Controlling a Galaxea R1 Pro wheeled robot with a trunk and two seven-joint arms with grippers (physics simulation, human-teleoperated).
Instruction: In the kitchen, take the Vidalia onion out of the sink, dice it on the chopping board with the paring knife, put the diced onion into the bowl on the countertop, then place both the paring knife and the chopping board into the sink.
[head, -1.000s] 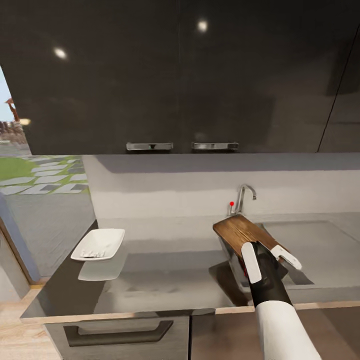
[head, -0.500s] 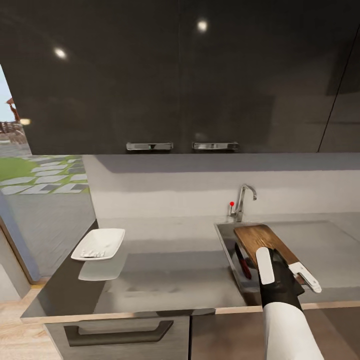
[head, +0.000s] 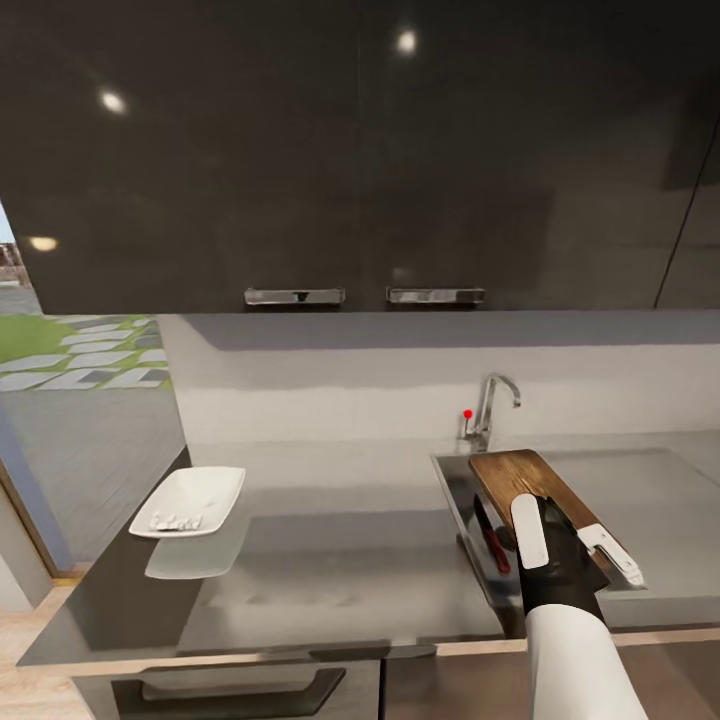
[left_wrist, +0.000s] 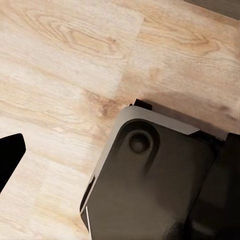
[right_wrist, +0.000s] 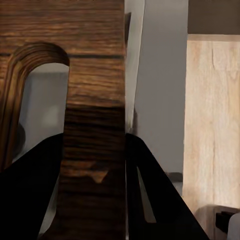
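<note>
My right gripper (head: 572, 541) is shut on the handle end of the dark brown chopping board (head: 518, 480), which it holds tilted over the sink (head: 452, 487). In the right wrist view the chopping board (right_wrist: 95, 95) runs between the two black fingers (right_wrist: 30, 200), with its handle slot beside them. The paring knife (head: 490, 538), red-handled, lies inside the sink under the board's left edge. The white bowl (head: 190, 498) stands at the far left of the countertop (head: 340, 560) with small white bits of diced onion (head: 176, 521) in it. One black fingertip (left_wrist: 10, 155) of my left gripper hangs over the floor, holding nothing.
A steel faucet (head: 492, 400) with a red knob stands behind the sink. Dark wall cabinets (head: 360, 150) hang above. A drawer handle (head: 240, 690) sits below the counter's front edge. The left wrist view looks down on wood floor (left_wrist: 65, 65) and the robot's dark base (left_wrist: 155, 180).
The right gripper carried the chopping board to the right and lower, from above the sink's left rim to over the basin. The head view shifted slightly.
</note>
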